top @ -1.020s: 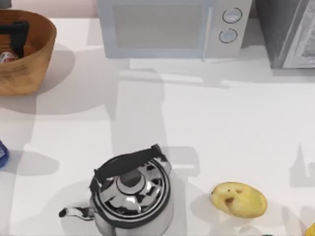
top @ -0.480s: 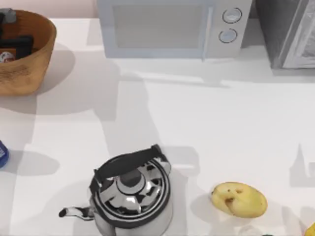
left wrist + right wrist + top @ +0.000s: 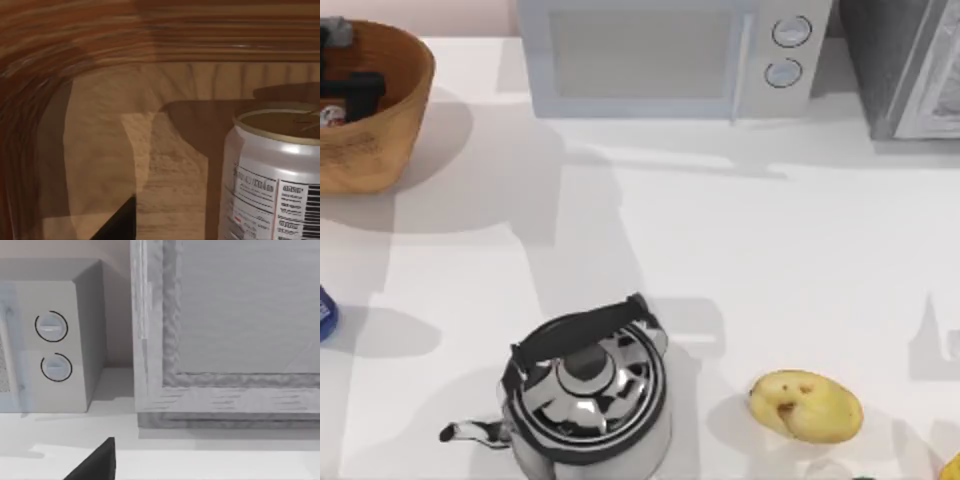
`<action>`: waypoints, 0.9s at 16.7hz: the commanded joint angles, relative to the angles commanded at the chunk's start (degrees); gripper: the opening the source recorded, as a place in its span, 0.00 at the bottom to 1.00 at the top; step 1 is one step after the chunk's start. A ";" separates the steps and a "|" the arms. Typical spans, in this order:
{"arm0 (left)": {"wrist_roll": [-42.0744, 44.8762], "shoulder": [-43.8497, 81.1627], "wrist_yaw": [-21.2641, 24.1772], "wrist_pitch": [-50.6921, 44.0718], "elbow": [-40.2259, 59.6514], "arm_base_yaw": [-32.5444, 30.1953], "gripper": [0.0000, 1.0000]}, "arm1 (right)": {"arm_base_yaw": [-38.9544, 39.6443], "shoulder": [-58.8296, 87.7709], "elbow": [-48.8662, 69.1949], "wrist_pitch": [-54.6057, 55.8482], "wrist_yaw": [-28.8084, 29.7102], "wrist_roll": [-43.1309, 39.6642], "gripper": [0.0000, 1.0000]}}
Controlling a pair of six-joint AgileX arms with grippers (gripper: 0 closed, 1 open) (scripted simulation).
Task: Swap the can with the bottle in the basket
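Note:
The orange-brown woven basket (image 3: 382,140) stands at the table's far left corner. My left gripper (image 3: 355,88) reaches down inside it, open, with nothing between its fingers. The can (image 3: 329,115) shows as a white and red spot beside the gripper at the top view's left edge. In the left wrist view the can (image 3: 272,185) stands upright on the basket floor (image 3: 100,150), white with a dull-gold top, off to one side of one dark fingertip (image 3: 120,225) and apart from it. The dark-blue bottle (image 3: 325,312) stands on the table at the left edge, well in front of the basket.
A shiny kettle (image 3: 585,392) sits at the front left centre and a potato (image 3: 806,405) at the front right. A microwave (image 3: 665,55) and a grey appliance (image 3: 910,65) line the back. One right fingertip (image 3: 97,462) shows, facing the microwave's knobs (image 3: 51,326).
Over the last second my left gripper shifted inside the basket, its dark fingers moving nearer the can. In the last half second it barely moved. Nothing else moved.

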 joint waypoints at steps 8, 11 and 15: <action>0.00 0.00 0.00 0.00 0.00 0.00 0.10 | 0.00 0.00 0.00 0.00 0.00 0.00 1.00; 0.00 0.00 0.00 0.00 0.00 0.00 0.00 | 0.00 0.00 0.00 0.00 0.00 0.00 1.00; 0.00 0.00 0.00 0.00 0.00 0.00 0.00 | 0.00 0.00 0.00 0.00 0.00 0.00 1.00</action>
